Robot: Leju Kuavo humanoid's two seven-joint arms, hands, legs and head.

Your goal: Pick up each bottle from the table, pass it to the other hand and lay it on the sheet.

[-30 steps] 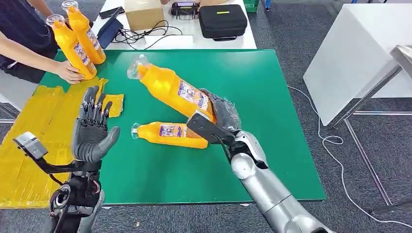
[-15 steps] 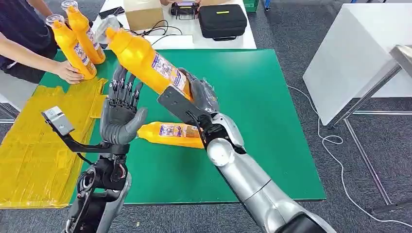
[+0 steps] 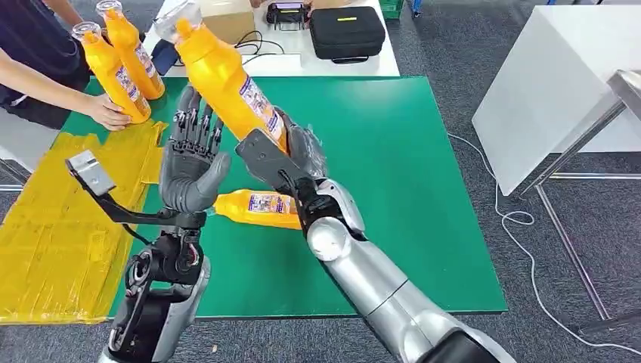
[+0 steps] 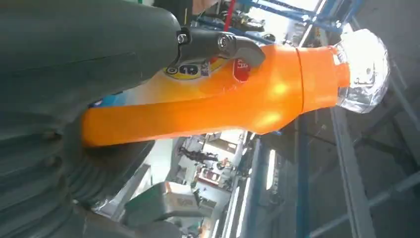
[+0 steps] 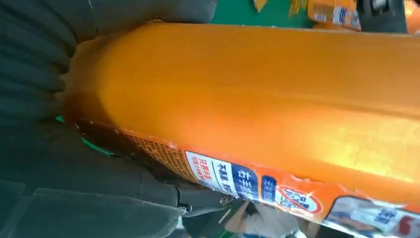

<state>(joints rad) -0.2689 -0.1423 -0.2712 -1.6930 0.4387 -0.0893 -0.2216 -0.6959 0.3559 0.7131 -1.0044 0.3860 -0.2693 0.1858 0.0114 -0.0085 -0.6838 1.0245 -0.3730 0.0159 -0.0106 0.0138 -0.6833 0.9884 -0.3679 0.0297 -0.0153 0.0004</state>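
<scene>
Since half a second ago the raised bottle (image 3: 227, 79) has tipped more upright and come closer to the left hand (image 3: 190, 162), and the whole right arm has lifted with it. The bottle is bright orange with a clear, shiny cap at its upper end and a printed label of blue, white and red down one side. The right hand (image 3: 302, 151) holds it by the lower body, its fingers (image 3: 311, 145) wrapped around the base, above the green tabletop (image 3: 393, 151). The left hand stands palm-up just beside the bottle, its fingers (image 3: 193, 128) spread and upright against the bottle's flank.

The left wrist view shows the bottle's (image 4: 223, 99) neck and crinkled clear cap, with one dark finger (image 4: 218, 43) curving over the shoulder; whether it presses the plastic cannot be told. The right wrist view shows the orange wall (image 5: 257, 94) and label print close up, clasped in the grey hand (image 5: 74, 163).

Below the fingers a second bottle (image 3: 253, 209) lies on its side on the tabletop. Beyond them a person's hand (image 3: 106, 113) steadies two standing bottles (image 3: 121, 64) by the yellow sheet (image 3: 60, 219).
</scene>
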